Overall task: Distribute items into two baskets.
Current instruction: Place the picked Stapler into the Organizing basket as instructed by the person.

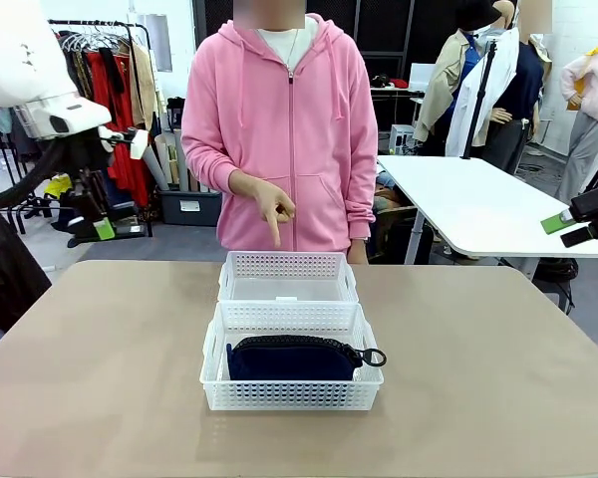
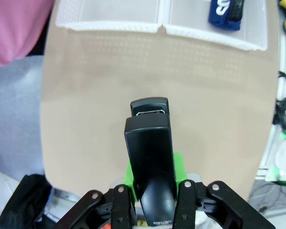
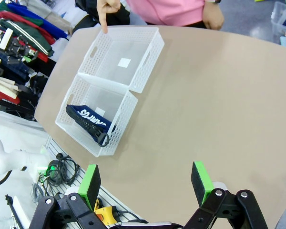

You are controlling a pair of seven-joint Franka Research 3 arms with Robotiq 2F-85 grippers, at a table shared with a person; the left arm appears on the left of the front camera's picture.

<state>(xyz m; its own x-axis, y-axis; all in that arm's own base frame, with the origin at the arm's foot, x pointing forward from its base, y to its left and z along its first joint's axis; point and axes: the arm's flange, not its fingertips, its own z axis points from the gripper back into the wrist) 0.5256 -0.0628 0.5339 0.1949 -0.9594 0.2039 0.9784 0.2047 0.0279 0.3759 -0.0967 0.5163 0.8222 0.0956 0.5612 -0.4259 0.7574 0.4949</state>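
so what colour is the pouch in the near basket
Dark navy pouch, black zipper; clearest in the front view.

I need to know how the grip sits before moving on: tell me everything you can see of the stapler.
The stapler is small, black and glossy, plastic by its look, with a metal-edged nose at its far end. It sits lengthwise between the left gripper's green pads, clamped near its rear, nose pointing away from the wrist. It hangs above bare table, touching nothing else, short of the baskets.
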